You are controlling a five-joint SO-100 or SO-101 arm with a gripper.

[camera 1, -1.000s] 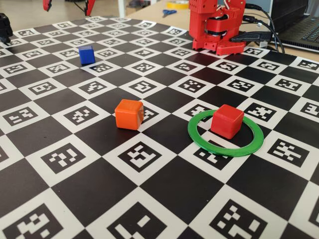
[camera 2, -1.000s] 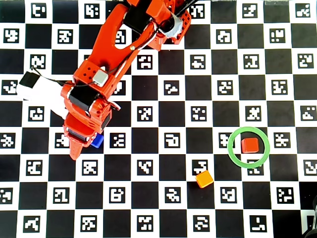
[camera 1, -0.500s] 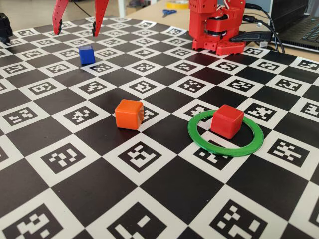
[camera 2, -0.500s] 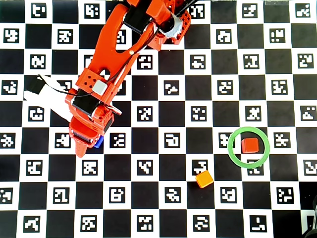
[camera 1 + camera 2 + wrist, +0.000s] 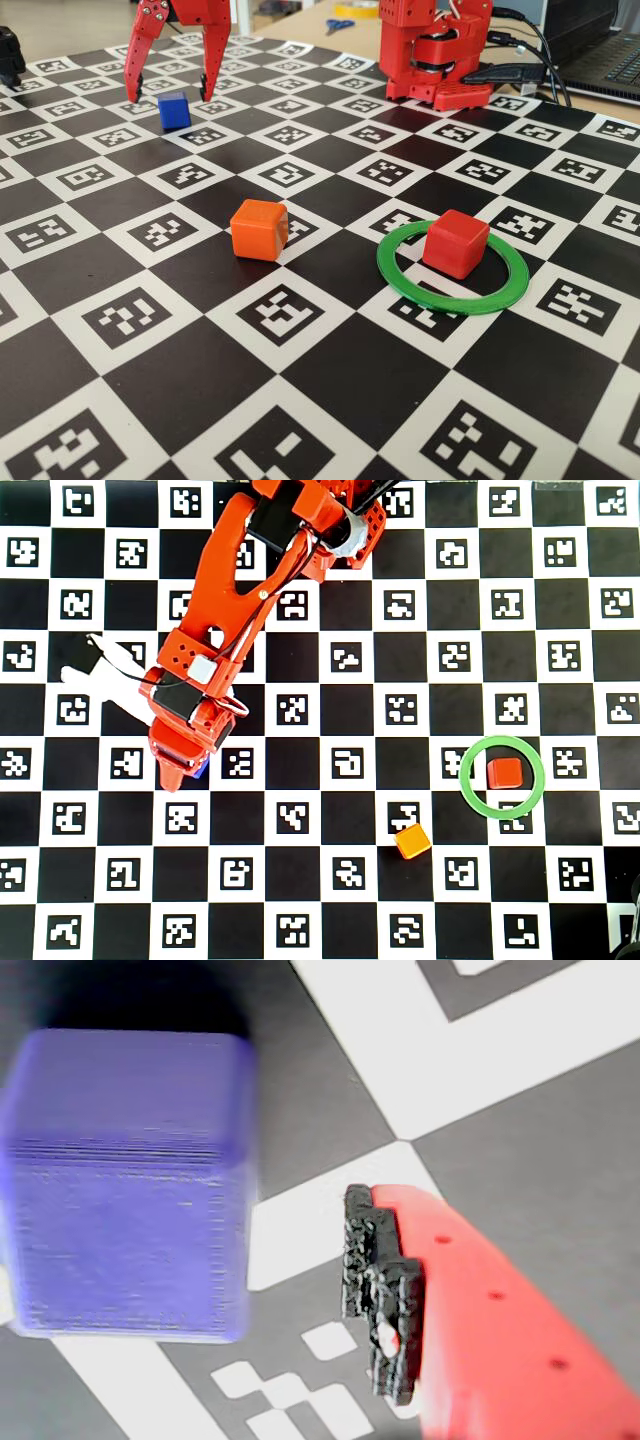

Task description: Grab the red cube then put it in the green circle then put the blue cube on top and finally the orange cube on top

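**Ana:** One cube is already home: the red cube [image 5: 456, 243] sits inside the green circle [image 5: 452, 269], toward the ring's 1 o'clock side in the fixed view, so the base of the stack is laid.

**Ben:** And the gripper [image 5: 171, 88] is over at the mat's 10 o'clock corner in that view, fingers spread wide, one tip either side of the blue cube [image 5: 174, 110]. Nothing is clamped; there's daylight on both flanks.

**Ana:** Makes sense, blue goes on next. The wrist view shows why it's held so: the blue cube fills the picture at 9 o'clock, and the padded finger [image 5: 385, 1295] stands off at 4 o'clock, a strip of mat between them. Only that one finger shows there.

**Ben:** From overhead the arm [image 5: 235, 610] hides most of the blue cube, just a sliver peeking out beneath it.

**Ana:** Meanwhile the orange cube [image 5: 259, 229] waits alone, well apart from the ring at about its 9 o'clock in the fixed view. It's last in line, so nobody needs it yet.

**Ben:** I'd say the squeeze comes next.
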